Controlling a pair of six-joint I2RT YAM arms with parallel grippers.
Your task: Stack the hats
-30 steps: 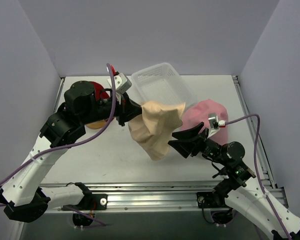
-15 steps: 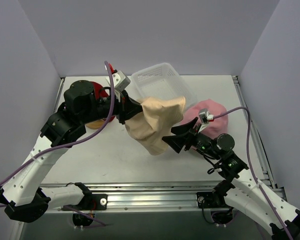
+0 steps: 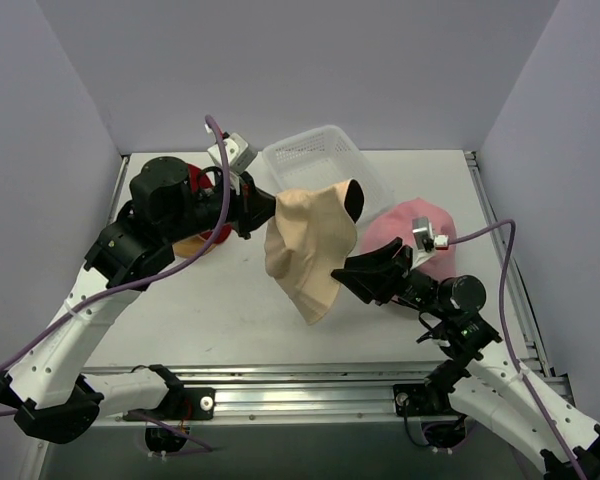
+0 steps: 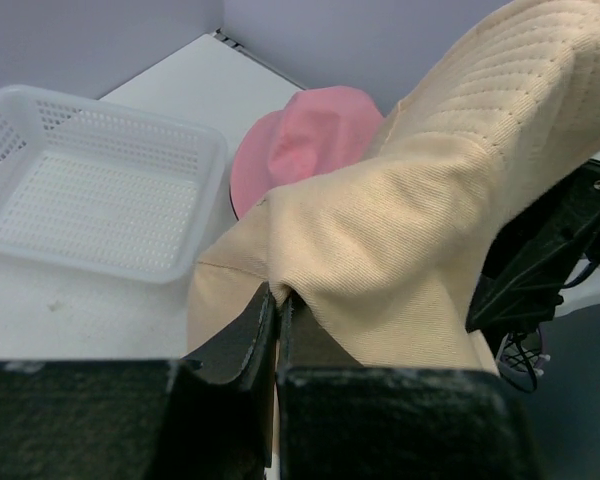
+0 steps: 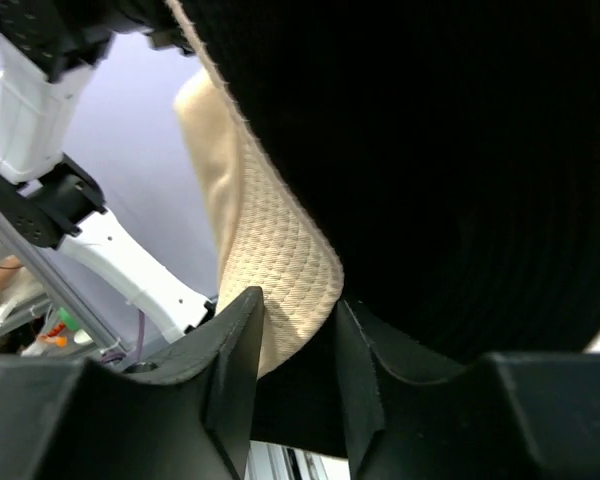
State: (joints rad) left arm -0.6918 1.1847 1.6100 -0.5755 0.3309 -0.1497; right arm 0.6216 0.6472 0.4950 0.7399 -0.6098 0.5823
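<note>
The tan bucket hat [image 3: 305, 250] hangs mid-frame above the table [image 3: 210, 310], its crown pinched tight in the left gripper [image 3: 268, 210]. The right gripper [image 3: 352, 272] straddles the brim; whether it presses, I cannot tell. Light, floppy cloth: the quilted brim looks the firmest hold.

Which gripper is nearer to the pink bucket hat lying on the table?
Right. The right gripper sits just beside the pink bucket hat; the left gripper, gripping the tan bucket hat, is farther off to its left.

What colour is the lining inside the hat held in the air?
Black. The tan hat shows its inside best in the right wrist view.
</note>
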